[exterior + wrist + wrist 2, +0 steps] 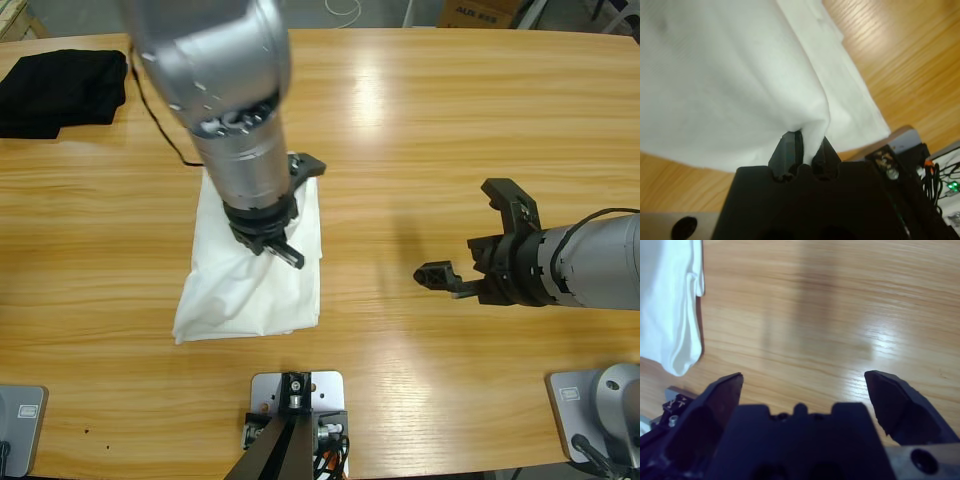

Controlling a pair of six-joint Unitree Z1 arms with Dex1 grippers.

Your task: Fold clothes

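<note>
wooden table (430,150), white t-shirt (235,300), black garment (60,90)

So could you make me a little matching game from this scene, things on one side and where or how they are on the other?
Things:
1. white T-shirt
2. black garment
3. left gripper
4. right gripper

States:
A. jaws wide apart over bare wood
B. folded at the table's far left corner
C. shut on a pinch of white cloth
D. folded into a rough rectangle left of the table's middle

Pairs: 1-D, 2-B, 3-C, 4-A
</note>
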